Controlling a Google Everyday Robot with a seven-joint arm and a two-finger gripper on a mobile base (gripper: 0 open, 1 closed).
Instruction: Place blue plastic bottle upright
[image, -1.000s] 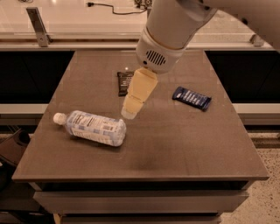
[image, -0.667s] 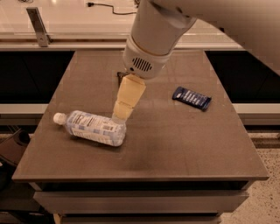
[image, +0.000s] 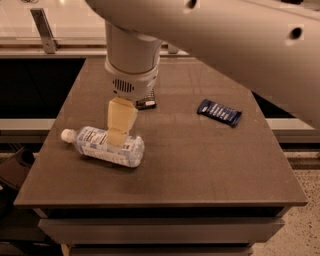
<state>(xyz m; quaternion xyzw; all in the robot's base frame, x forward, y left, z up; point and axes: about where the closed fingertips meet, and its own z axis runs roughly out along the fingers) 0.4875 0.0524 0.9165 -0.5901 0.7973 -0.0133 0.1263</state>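
We are looking down on a dark desk (image: 200, 165) where the robot's pincer (image: 116, 140) is hanging low from a thick white arm (image: 132, 55), its cream-coloured tip lying right over the middle of the blue plastic bottle (image: 92, 144). The bottle is lying on its side directly beneath the pincer. Its white cap (image: 66, 135) is pointing away from the pincer toward the left side of the view, and its base is sticking out on the pincer's other side. We are seeing the pincer's tip overlapping the bottle's white-and-blue label, and we cannot tell whether it is clenched on the bottle, released, or only hovering above it. Well apart from the pincer, off to the right of the view and farther back on the desk, a flat dark-blue snack wrapper (image: 219, 112) is lying. Just behind the pincer, a small dark packet (image: 146, 104) is peeking out from under the arm's white wrist housing. Most of it is being hidden, and we cannot make out what it is.
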